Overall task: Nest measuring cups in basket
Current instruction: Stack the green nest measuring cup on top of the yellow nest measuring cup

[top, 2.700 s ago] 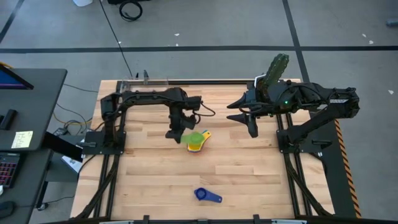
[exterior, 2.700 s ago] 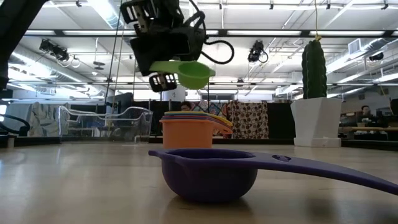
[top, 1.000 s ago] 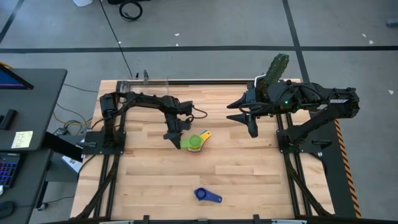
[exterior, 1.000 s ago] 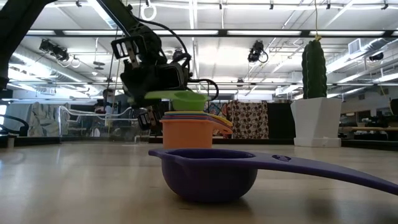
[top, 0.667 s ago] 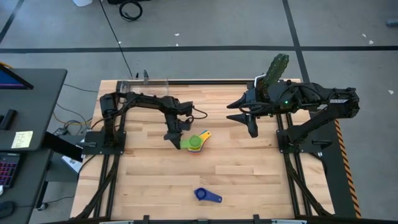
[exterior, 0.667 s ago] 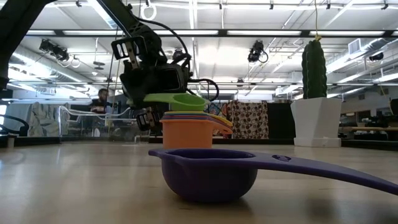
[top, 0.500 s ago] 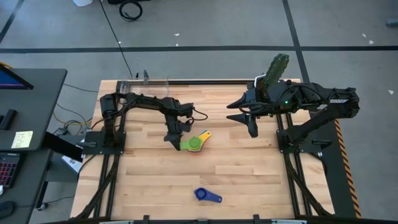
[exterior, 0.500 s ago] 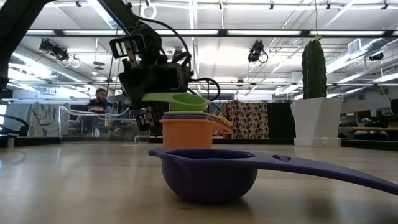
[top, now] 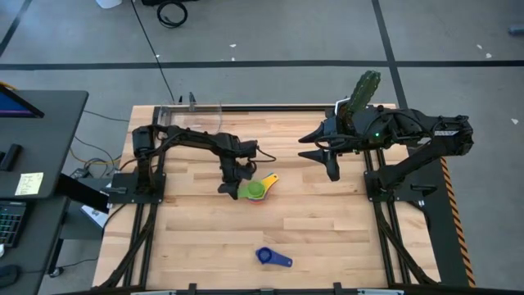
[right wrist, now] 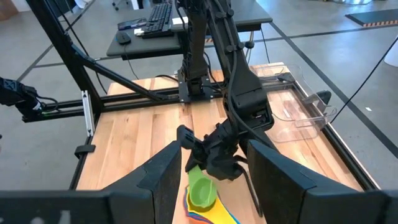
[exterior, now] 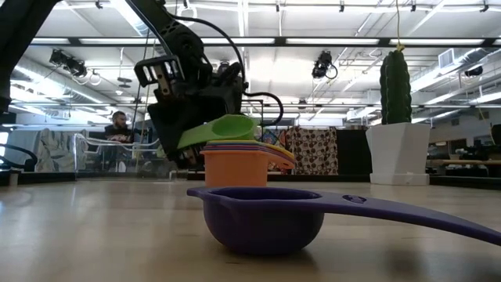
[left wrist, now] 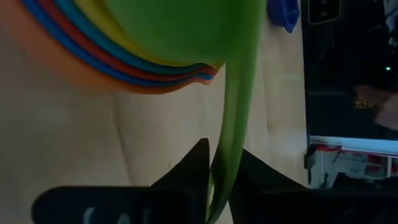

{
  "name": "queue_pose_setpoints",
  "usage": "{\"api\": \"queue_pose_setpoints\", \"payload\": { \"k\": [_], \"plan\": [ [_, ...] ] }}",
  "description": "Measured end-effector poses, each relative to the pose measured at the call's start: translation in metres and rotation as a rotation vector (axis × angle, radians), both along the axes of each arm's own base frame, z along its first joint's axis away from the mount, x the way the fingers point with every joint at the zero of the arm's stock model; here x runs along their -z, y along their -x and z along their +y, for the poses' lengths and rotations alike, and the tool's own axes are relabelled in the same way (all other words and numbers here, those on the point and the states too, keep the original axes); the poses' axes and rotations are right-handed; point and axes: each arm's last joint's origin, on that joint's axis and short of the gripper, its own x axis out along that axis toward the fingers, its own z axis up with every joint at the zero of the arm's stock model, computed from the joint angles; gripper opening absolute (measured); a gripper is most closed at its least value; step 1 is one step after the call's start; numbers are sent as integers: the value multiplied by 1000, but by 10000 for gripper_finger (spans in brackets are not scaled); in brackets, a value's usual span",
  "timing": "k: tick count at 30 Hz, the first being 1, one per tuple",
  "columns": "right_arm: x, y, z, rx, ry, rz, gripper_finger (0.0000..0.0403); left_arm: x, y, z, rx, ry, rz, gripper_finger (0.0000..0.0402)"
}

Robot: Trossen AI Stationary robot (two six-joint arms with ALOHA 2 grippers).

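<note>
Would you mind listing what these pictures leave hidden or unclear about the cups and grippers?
- Inner cups of the stack: low view shows only rims; the orange cup hides them.
- Green cup: bowl cropped by the left wrist view's edge.
- Left gripper: fingertips too small in the high view.
- Basket: its clear outline is faint in the high view.

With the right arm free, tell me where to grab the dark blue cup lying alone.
Grip the dark blue cup by its flat handle, coming from above. The handle sticks out from the rim above the table, pointing away from the bowl, thin enough for the right pincer to close across it.
</note>
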Motion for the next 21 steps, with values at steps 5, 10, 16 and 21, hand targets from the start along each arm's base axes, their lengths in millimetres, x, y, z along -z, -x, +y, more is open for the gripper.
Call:
{"api": "queue_pose_setpoints", "payload": {
  "k": [5, 10, 16, 21],
  "plan": [
    [0, 0, 0, 0, 0, 0, 188, 0, 0, 0, -29, 18, 28, 53],
    [0, 0, 0, 0, 1, 0, 188, -2, 1, -1, -48, 102, 44, 54],
    [0, 0, 0, 0, 1, 0, 188, -5, 1, -2, -70, 163, 74, 56],
    [0, 0, 0, 0, 1, 0, 188, -18, -3, 0, -81, 173, 107, 57]
  ]
}}
